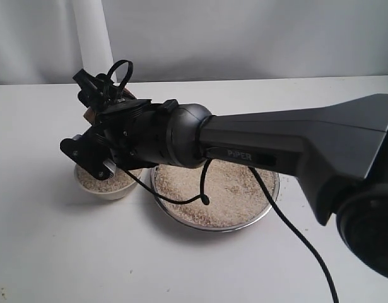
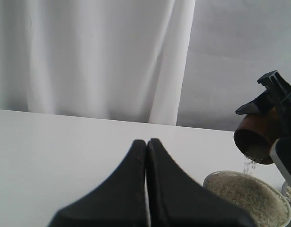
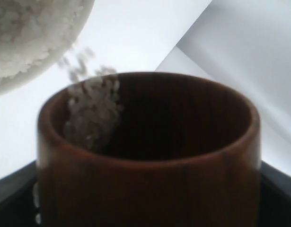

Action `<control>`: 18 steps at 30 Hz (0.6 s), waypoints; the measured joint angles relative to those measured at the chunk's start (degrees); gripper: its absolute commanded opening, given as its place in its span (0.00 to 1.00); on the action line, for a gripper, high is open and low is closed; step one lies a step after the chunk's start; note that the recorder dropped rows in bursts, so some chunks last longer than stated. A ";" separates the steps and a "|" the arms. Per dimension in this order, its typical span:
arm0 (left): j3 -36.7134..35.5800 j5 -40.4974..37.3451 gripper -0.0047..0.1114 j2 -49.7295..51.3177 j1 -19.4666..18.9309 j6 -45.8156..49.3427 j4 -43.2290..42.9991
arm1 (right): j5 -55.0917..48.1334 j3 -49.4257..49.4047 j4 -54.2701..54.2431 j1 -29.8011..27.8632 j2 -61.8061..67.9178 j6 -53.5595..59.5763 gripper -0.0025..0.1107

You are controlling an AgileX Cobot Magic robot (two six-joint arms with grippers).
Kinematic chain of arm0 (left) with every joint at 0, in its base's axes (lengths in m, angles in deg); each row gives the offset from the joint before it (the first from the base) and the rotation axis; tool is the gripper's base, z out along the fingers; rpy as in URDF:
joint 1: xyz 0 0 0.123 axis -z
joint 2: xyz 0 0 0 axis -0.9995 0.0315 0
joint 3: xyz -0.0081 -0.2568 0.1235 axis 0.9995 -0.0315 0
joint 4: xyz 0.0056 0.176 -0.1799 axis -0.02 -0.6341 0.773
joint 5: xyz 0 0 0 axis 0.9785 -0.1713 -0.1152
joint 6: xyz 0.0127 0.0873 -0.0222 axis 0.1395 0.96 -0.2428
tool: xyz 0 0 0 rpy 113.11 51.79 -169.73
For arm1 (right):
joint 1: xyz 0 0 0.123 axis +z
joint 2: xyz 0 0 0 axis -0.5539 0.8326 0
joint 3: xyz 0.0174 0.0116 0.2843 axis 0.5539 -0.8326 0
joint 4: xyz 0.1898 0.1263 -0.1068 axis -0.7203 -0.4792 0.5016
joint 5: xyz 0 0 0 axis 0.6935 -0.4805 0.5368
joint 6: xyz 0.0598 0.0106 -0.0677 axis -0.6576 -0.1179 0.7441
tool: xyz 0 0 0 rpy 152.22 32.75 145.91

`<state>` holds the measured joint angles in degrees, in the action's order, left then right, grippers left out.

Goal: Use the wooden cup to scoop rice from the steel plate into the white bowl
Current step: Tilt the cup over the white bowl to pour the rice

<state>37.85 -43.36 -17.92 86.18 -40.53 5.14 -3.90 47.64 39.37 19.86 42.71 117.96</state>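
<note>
1. The wooden cup hangs tipped, mouth down, right above the white bowl. A thin trickle of rice is caught in mid-air between the cup's lip and the heap in the bowl.
2. Up close from the right wrist, a clump of grains sits against the cup's inner wall at the lip. The rest of the interior is dark.
3. The right gripper pinches the cup, with a black finger on either side of it.
4. In the exterior view the bowl sits just beside the steel plate, at the plate's 9 o'clock. Both are covered with rice, and the right arm reaches in from 3 o'clock.
5. The left gripper is high over the white table, jaws pressed together with nothing between them.
</note>
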 measured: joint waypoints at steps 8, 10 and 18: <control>0.00 0.00 0.04 0.00 0.00 0.00 0.00 | -1.07 0.00 0.46 0.00 0.00 5.28 0.02; 0.00 0.00 0.04 0.00 0.00 0.00 0.00 | -1.73 0.00 0.46 0.14 0.00 6.41 0.02; 0.00 0.00 0.04 0.00 0.00 0.00 0.00 | -4.02 0.00 0.46 1.70 0.00 9.15 0.02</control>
<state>37.85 -43.36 -17.92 86.18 -40.53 5.14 -7.93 47.64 39.83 21.56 42.71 127.11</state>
